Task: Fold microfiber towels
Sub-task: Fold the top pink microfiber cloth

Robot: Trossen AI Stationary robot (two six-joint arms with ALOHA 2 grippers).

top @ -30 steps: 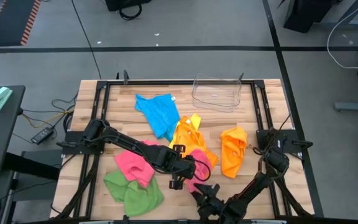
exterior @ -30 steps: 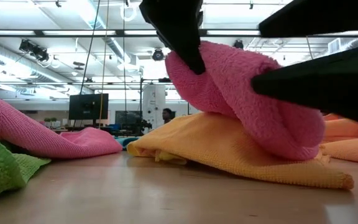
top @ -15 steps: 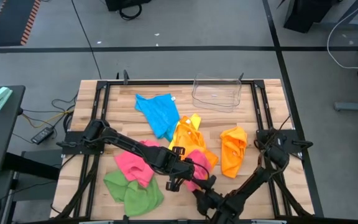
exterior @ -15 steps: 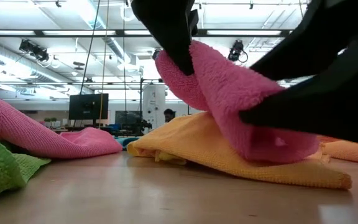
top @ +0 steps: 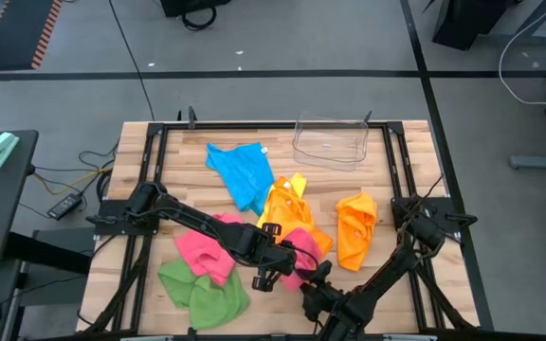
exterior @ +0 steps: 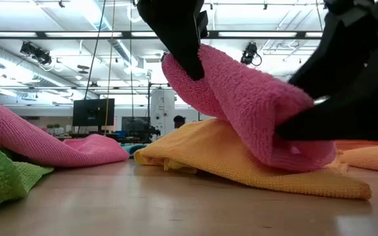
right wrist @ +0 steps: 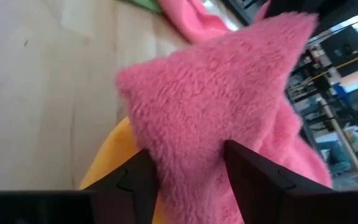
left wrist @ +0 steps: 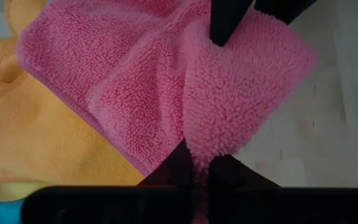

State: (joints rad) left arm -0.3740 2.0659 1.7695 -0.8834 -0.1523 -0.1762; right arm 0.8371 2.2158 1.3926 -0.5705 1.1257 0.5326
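A pink towel (top: 298,245) lies bunched near the table's front middle, partly on a yellow-orange towel (top: 290,210). My left gripper (top: 275,269) is shut on one of its edges. My right gripper (top: 314,276) comes from the near edge with its fingers closed around the opposite corner. Lying loose on the table are a second pink towel (top: 201,250), a green one (top: 203,295), a blue one (top: 244,171) and an orange one (top: 356,229). My left gripper pinches the pink towel's raised edge (left wrist: 198,163) between its two fingers, slanting down from above. The cloth arches away below the fingers (exterior: 188,60). One layer or several, I cannot tell. My right gripper has the towel's thick folded corner (right wrist: 191,163) between its two fingers, several layers together, coming nearly level from the table's near side. That end is raised, and the fold below it (exterior: 287,156) rests on the yellow-orange towel.
A clear plastic bin (top: 331,141) stands at the table's far edge, right of the middle. Black frame rails (top: 398,170) run along both sides of the wooden top. Bare wood shows at the near right and the far left.
My right gripper has moved toward the far edge onto the pink towel's free end, rolled and tipped, and its fingers have narrowed onto the cloth. The end it takes has bunched into a thicker fold. The edge held by my left gripper has stayed in place.
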